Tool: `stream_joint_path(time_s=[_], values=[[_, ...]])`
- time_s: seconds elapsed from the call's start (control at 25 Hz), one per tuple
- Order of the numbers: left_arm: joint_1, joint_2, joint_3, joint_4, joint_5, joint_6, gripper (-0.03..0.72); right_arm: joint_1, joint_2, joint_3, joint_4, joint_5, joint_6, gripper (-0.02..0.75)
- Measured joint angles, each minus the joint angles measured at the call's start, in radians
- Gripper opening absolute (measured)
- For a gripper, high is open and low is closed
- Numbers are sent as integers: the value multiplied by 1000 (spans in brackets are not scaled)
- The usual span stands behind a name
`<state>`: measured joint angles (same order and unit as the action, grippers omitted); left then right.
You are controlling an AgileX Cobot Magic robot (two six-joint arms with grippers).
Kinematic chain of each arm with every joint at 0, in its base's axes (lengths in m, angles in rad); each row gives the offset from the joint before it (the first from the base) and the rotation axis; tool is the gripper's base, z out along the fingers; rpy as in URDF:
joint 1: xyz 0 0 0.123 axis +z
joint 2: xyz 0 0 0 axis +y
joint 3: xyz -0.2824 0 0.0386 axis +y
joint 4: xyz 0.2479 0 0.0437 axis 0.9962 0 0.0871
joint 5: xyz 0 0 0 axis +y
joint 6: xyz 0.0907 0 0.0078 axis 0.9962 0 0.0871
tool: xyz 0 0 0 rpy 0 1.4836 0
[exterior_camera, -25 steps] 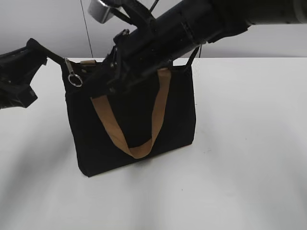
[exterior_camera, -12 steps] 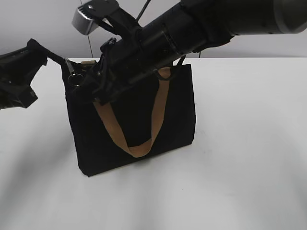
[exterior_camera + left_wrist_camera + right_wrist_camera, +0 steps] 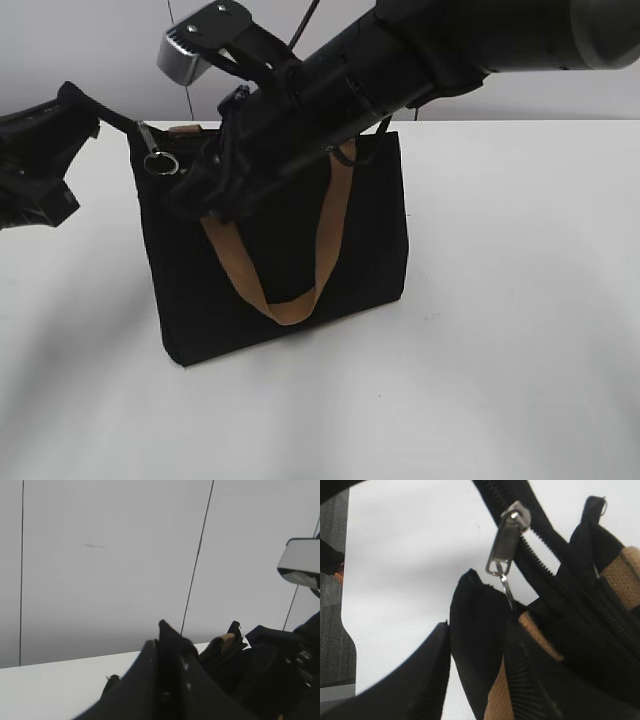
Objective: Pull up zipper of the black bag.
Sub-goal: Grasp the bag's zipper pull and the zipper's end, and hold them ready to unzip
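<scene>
The rectangular black fabric bag [image 3: 280, 260] with tan webbing handles stood upright on the white table [image 3: 520, 300]. Its small silver zipper [image 3: 158, 160] hung at the top left corner. The left gripper [image 3: 95, 118] pinched the corner fabric there. The right gripper [image 3: 200, 190] hovered beside the zipper; its fingers were spread.

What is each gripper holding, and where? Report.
Left gripper pinches the black bag at its top corner; right gripper, open beside the zipper, holds nothing.
</scene>
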<state>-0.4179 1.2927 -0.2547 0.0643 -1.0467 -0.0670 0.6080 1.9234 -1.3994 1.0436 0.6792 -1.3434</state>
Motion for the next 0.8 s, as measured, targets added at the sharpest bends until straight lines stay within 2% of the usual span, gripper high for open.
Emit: stream_joint_path(time_s=[0.56, 0.8], values=[[1, 0, 0, 1, -1, 0, 46, -1, 0, -79, 1, -5, 7, 295], [1, 0, 0, 2, -1, 0, 46, -1, 3, -79, 0, 61, 7, 295]])
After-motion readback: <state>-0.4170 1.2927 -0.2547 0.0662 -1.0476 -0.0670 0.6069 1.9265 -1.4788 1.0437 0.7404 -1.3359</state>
